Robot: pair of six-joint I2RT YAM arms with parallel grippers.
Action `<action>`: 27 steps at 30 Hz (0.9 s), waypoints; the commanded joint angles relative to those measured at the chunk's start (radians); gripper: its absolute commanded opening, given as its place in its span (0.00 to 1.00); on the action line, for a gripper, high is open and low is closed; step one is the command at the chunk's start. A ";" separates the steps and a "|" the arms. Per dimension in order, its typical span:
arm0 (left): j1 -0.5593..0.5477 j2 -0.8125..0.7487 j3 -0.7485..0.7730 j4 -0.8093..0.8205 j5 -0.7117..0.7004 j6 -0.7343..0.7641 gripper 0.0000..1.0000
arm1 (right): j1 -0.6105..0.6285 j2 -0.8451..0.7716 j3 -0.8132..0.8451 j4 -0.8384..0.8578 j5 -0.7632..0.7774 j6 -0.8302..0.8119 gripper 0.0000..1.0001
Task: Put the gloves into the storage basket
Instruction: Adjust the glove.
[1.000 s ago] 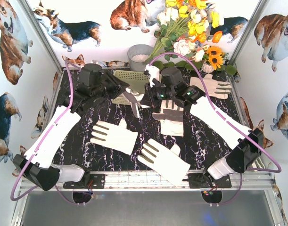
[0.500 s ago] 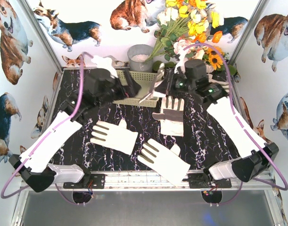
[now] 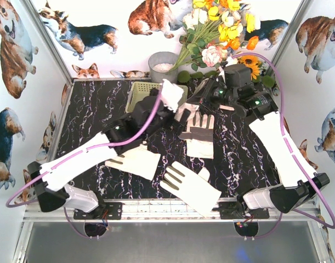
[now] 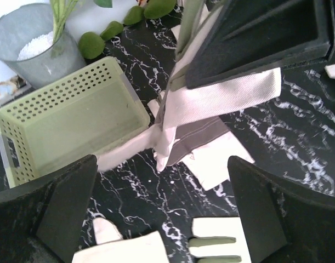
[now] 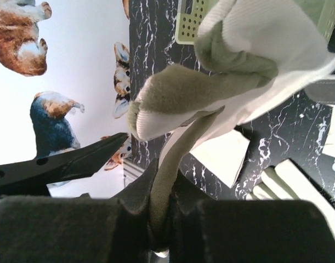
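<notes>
My right gripper [image 5: 168, 230] is shut on a grey finger of a cream glove [image 5: 249, 66], which hangs bunched from it above the table. In the top view the right gripper [image 3: 204, 94] is right of the pale yellow storage basket [image 3: 138, 94], and the held glove [image 3: 184, 113] dangles below. My left gripper [image 4: 162, 219] is wide open and holds nothing; the hanging glove [image 4: 216, 101] is ahead of it, its tip by the basket's [image 4: 63, 126] near corner. Four more gloves lie flat on the table [image 3: 198, 134] [image 3: 135, 160] [image 3: 190, 187].
A round grey pot [image 3: 163, 66] with white gravel stands behind the basket, with a bunch of flowers [image 3: 222, 30] and green leaves [image 3: 183, 76] beside it. Corgi-print walls close in the black marble table [image 3: 90, 109] on three sides.
My left gripper has opened wide, and its arm has swung right, across the front of the basket. The right gripper has risen and drawn back to the right, still carrying the glove.
</notes>
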 commanded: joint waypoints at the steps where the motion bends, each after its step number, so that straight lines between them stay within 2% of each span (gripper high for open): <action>1: 0.005 0.062 0.095 -0.029 0.090 0.151 1.00 | -0.006 -0.011 0.067 0.015 -0.089 0.033 0.00; 4: 0.040 0.106 0.148 -0.103 0.174 0.152 1.00 | -0.006 -0.008 0.085 -0.001 -0.134 0.016 0.00; 8: 0.095 0.123 0.133 -0.129 0.269 0.131 0.99 | -0.006 -0.016 0.088 -0.014 -0.163 0.011 0.00; 10: 0.114 0.132 0.132 -0.133 0.318 0.114 0.96 | -0.006 -0.019 0.088 -0.019 -0.168 0.012 0.00; 17: 0.119 0.175 0.147 -0.139 0.365 0.057 0.60 | -0.006 -0.008 0.098 -0.018 -0.196 0.010 0.00; 21: 0.119 0.167 0.126 -0.107 0.334 0.007 0.22 | -0.010 -0.012 0.090 -0.019 -0.189 -0.007 0.00; 24: 0.120 0.142 0.106 -0.085 0.310 -0.035 0.04 | -0.022 -0.019 0.085 -0.007 -0.188 -0.028 0.00; 25: 0.121 0.136 0.101 -0.081 0.303 -0.051 0.00 | -0.028 -0.023 0.083 0.002 -0.190 -0.039 0.08; 27: 0.130 0.125 0.101 -0.086 0.303 -0.083 0.00 | -0.043 -0.034 0.082 0.018 -0.189 -0.074 0.28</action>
